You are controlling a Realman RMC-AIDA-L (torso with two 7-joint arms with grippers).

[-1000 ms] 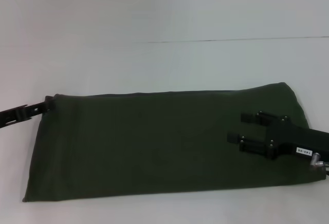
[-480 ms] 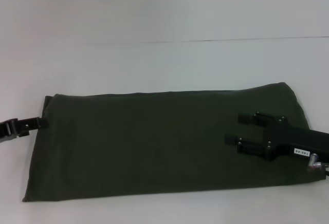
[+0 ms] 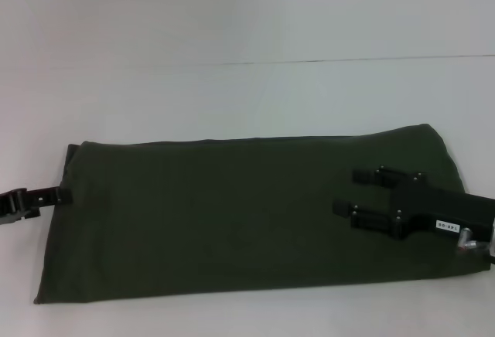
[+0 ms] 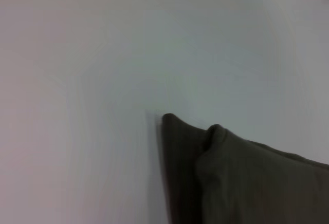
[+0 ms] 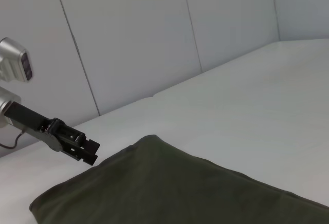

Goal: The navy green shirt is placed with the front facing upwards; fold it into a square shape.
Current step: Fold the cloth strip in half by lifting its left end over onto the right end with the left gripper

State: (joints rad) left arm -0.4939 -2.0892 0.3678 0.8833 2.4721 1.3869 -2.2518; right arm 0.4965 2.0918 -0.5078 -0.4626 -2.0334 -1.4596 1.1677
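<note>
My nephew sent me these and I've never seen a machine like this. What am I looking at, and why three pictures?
It is a robot with two arms folding a green shirt, which lies folded into a long strip on a white table. One picture looks down from the robot's head; the other two come from cameras on its wrists. In the head view, the black two-fingered claw over the shirt's right end is the right gripper, fingers apart, holding nothing. The left gripper sits at the shirt's left edge; it is open and does not grip the cloth. The right wrist picture shows that left gripper from across the table.
</note>
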